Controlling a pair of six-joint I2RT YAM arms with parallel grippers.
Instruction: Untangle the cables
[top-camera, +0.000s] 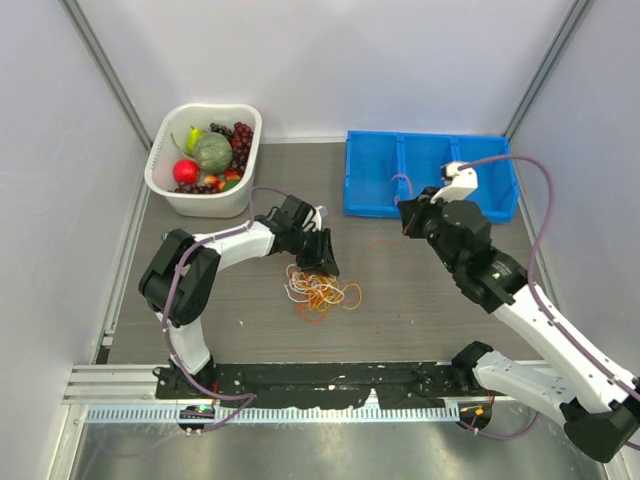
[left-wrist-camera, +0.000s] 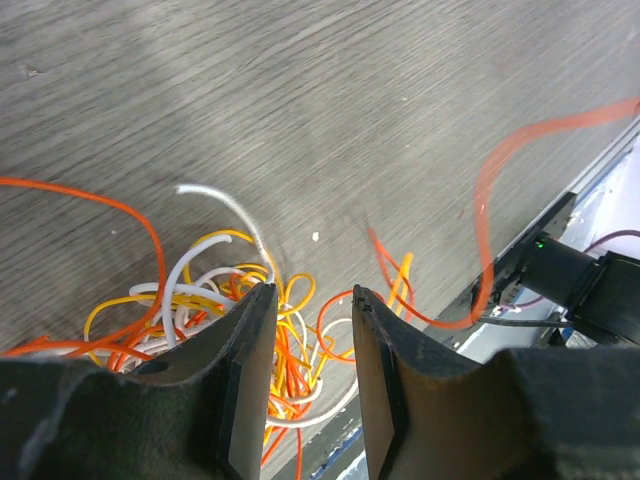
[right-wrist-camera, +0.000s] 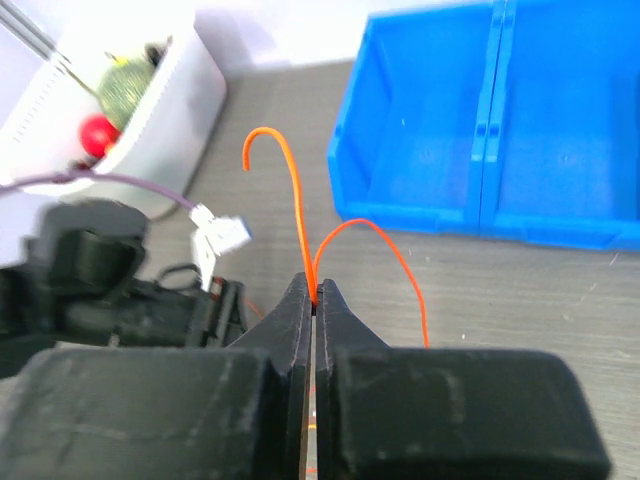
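The cables (top-camera: 318, 290) lie as a loopy tangle of orange, yellow and white strands on the grey table's middle. My left gripper (top-camera: 322, 258) hovers over the tangle's far edge. In the left wrist view it (left-wrist-camera: 312, 300) is open, with the tangle (left-wrist-camera: 200, 310) under and between its jaws, and nothing gripped. My right gripper (top-camera: 408, 218) is lifted to the right of the tangle, near the blue bin. In the right wrist view it (right-wrist-camera: 315, 295) is shut on a single orange cable (right-wrist-camera: 290, 180), which arcs up from the fingertips. That strand also shows blurred in the left wrist view (left-wrist-camera: 490, 200).
A white basket (top-camera: 160, 150) of fruit stands at the back left. A blue divided bin (top-camera: 370, 200) stands at the back right, just behind my right gripper. White walls enclose the table on the left, right and back.
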